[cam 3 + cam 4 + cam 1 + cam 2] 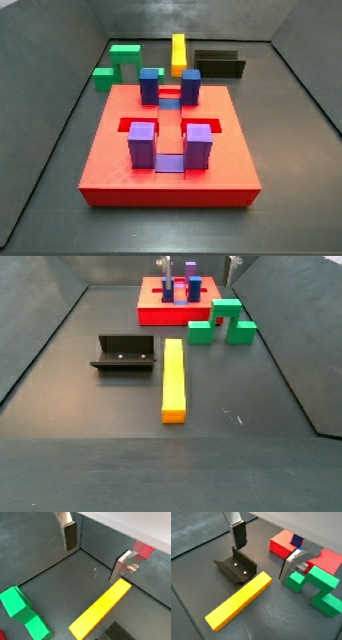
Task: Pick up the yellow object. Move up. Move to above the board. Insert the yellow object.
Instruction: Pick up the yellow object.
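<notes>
Gripper (264, 551) above floor, fingers (239, 534) wide, holding nothing. Yellow object (174, 378) flat beside fixture (123, 354). Board (170, 148) well apart.

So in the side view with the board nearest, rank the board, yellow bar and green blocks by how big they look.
1. The board.
2. Green blocks.
3. Yellow object, though both sit farther back, so unsure.
The gripper is not in this view.

Pincer (268, 549), flat silver finger plates (122, 566), dark pads, round screw
</notes>
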